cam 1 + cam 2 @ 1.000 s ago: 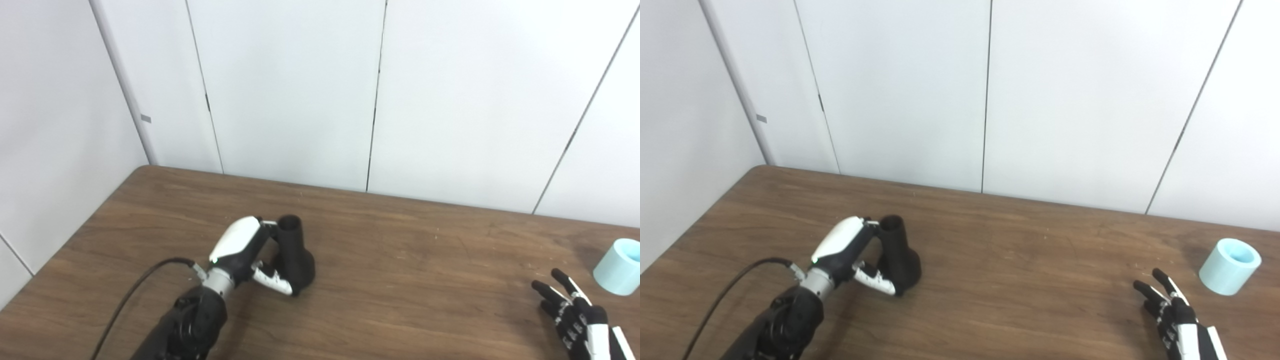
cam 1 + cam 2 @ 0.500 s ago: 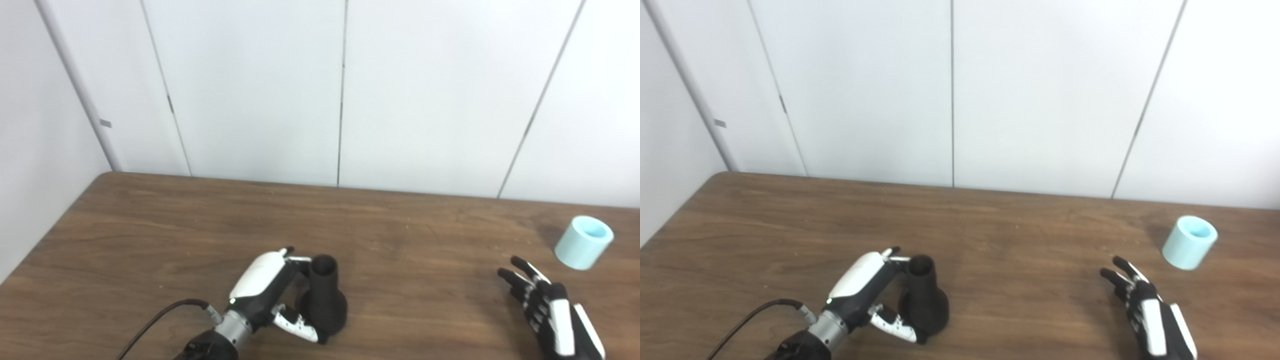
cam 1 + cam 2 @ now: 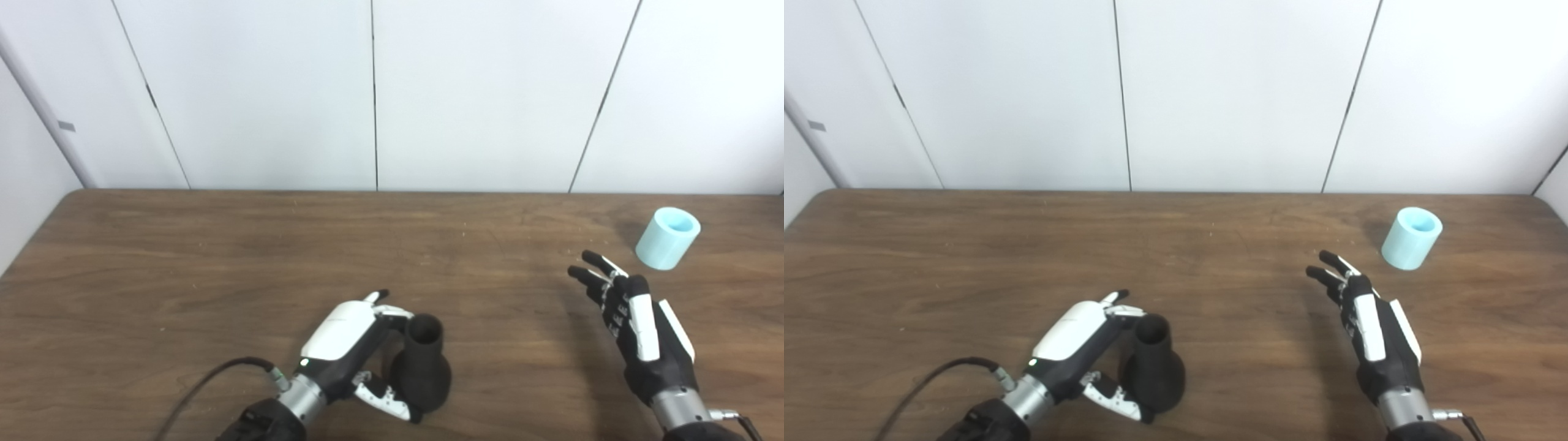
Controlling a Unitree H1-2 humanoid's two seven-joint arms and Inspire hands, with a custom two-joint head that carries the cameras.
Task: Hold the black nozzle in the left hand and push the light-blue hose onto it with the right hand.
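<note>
Left hand (image 3: 349, 343) clamped on black nozzle (image 3: 421, 373); right hand (image 3: 637, 324) spread, near light-blue hose (image 3: 666, 238).

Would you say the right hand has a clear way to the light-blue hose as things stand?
Probably yes. The right hand is open, and the hose stands beyond its fingertips, apart from them, with only bare table in between. The left hand is busy with the nozzle.

Wooden table (image 3: 184, 257): nozzle (image 3: 422, 373), hose (image 3: 666, 237).
</note>
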